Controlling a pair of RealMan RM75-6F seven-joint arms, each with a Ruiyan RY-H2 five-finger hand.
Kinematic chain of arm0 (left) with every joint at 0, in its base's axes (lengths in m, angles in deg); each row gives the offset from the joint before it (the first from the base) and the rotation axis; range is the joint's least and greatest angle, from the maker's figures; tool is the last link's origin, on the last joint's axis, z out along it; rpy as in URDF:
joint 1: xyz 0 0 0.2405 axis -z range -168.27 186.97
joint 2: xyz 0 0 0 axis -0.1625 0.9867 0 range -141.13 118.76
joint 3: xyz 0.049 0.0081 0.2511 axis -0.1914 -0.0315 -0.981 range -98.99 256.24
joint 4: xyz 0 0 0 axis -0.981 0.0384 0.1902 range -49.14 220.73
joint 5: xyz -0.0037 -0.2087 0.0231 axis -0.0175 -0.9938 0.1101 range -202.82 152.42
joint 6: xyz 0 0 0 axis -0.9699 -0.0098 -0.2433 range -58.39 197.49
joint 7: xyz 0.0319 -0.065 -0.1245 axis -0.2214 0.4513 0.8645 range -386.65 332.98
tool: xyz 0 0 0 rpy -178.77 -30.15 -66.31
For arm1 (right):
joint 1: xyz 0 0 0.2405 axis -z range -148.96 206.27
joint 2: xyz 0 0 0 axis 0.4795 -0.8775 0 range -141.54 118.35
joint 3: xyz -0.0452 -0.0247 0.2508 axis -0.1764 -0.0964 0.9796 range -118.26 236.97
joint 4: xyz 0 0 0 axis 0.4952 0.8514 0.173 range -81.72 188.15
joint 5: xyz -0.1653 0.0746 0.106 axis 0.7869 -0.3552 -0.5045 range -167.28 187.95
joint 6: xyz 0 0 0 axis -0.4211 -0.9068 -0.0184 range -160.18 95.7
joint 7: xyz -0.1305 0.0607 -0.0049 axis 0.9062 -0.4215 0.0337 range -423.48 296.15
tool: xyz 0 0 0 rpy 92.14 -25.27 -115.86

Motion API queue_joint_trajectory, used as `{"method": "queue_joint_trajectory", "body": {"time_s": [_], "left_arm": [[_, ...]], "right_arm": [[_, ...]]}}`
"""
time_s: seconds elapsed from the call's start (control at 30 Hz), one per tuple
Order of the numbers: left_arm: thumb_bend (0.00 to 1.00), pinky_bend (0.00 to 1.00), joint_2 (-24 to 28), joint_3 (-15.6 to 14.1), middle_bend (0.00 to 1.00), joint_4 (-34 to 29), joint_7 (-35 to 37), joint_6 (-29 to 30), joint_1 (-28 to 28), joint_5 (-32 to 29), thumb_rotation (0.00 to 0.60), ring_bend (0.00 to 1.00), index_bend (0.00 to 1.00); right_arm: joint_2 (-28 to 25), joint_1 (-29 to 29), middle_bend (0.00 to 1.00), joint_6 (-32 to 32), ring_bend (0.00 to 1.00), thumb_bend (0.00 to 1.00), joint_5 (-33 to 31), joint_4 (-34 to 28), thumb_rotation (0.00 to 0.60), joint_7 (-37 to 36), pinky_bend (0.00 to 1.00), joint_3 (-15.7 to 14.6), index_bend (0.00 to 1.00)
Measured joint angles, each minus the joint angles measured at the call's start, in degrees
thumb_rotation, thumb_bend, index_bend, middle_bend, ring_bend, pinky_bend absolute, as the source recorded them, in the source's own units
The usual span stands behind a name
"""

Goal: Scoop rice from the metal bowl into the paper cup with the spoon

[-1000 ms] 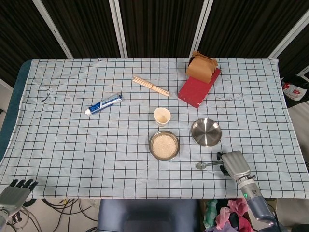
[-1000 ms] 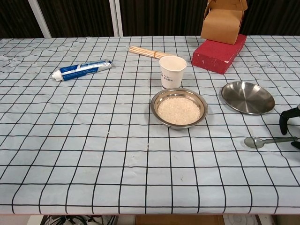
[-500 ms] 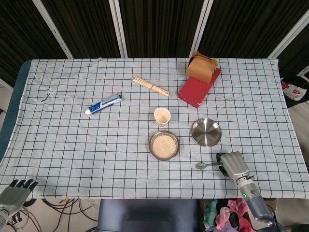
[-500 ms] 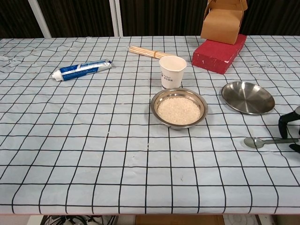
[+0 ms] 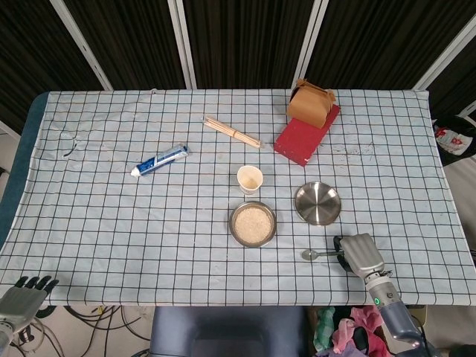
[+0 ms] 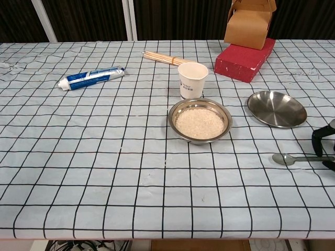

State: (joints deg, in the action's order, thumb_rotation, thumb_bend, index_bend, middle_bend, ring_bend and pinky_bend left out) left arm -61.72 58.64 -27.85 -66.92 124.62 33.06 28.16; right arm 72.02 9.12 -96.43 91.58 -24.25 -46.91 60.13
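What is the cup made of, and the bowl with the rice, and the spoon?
The paper cup looks like matte white paper, with small print on its side. The metal bowl seems to be polished steel: its silvery rim shines. The spoon also looks like metal, grey and glossy, though it is small in view.

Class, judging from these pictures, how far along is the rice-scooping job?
Nothing is transferred yet: rice fills the metal bowl; the paper cup shows none. In hand: the right hand is at the spoon, which lies on the table. Lifting, scooping and pouring remain.
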Motion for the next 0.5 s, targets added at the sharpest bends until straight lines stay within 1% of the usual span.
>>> {"method": "queue_joint_trajectory", "body": {"time_s": [0.5], "left_arm": [[0.06, 0.0, 0.0, 0.0, 0.0, -0.1, 0.0, 0.0, 0.1, -0.1, 0.6, 0.0, 0.0]], "right_arm": [[-0.9, -0.1, 1.0, -0.5, 1.0, 0.39, 1.1, -1.3, 0.6, -0.4, 1.0, -0.5, 0.58]]}}
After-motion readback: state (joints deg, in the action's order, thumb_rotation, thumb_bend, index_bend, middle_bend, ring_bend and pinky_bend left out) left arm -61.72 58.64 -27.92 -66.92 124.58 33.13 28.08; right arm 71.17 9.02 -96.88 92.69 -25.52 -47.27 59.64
